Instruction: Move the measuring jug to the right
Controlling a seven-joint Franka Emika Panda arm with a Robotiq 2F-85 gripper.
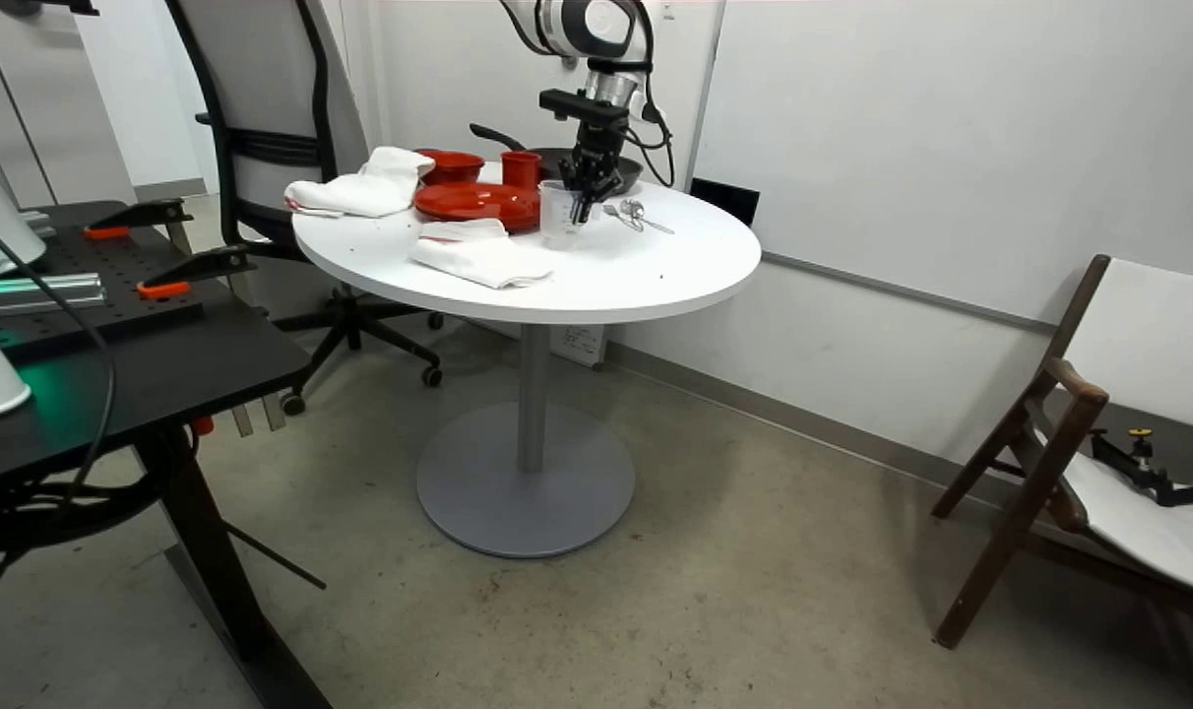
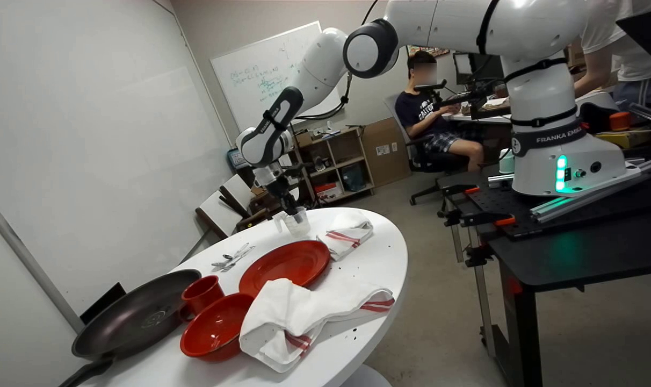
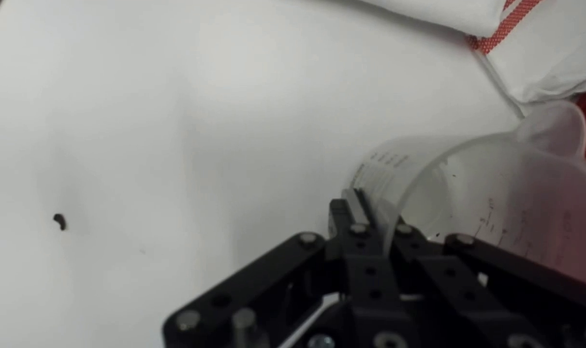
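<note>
The measuring jug [image 1: 559, 222] is clear plastic with printed markings and is upright at the white round table, beside the red plate; it also shows in an exterior view [image 2: 298, 227]. In the wrist view the jug [image 3: 510, 193] fills the right side, with its spout toward the towel. My gripper [image 3: 377, 217] is shut on the jug's wall, one finger outside and one inside, with the rim passing between them. The gripper also shows at the jug in both exterior views [image 1: 581, 202] [image 2: 293, 210]. I cannot tell whether the jug's base touches the table.
A red plate [image 2: 288, 263] and a white towel [image 1: 480, 258] lie close to the jug. Cutlery [image 1: 638, 215] lies beside it. A frying pan [image 2: 137, 317], red mug [image 2: 203, 294], red bowl [image 2: 218, 329] and another towel [image 2: 298, 317] stand farther along the table.
</note>
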